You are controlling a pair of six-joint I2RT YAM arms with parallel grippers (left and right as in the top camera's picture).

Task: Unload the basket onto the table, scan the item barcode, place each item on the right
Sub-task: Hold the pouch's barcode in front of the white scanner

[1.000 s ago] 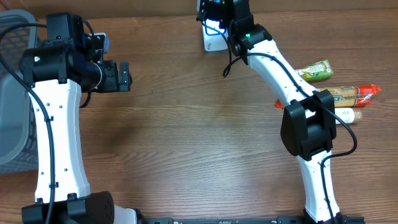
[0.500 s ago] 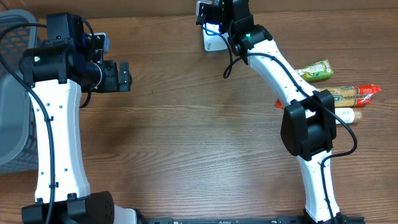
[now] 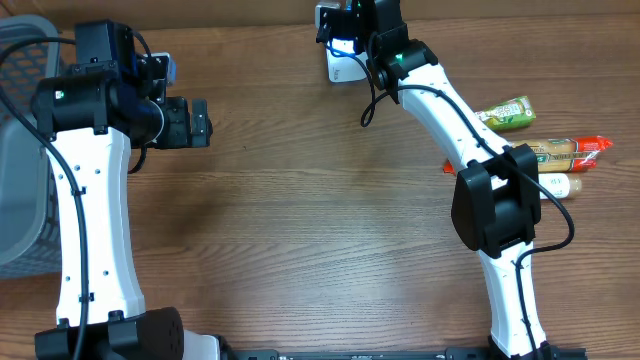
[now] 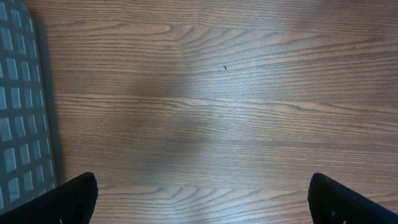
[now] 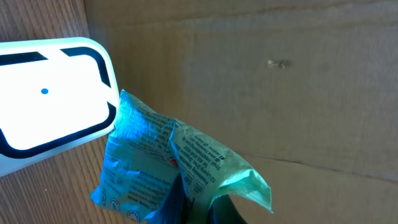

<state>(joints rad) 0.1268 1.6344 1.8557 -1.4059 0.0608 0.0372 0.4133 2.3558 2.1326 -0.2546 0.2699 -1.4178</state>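
Observation:
The item, a crinkled green packet (image 5: 168, 165) printed with small text and lit blue, is pinched at its lower part by my right gripper (image 5: 200, 213), which is shut on it. The packet hangs right beside the white scanner (image 5: 50, 102), close to its right edge. From overhead, the right gripper (image 3: 347, 28) is at the far edge of the table, over the scanner (image 3: 343, 68). My left gripper (image 3: 200, 122) hovers at the left, and the left wrist view shows it (image 4: 205, 199) open with only bare wood between the fingers (image 4: 74, 196).
A grey mesh basket (image 3: 20, 200) stands at the left edge and shows again (image 4: 18, 112) in the left wrist view. At the right lie a green packet (image 3: 505, 112), a snack bar (image 3: 560, 152) and a white tube (image 3: 555, 185). Behind the scanner is a brown cardboard wall (image 5: 280, 93).

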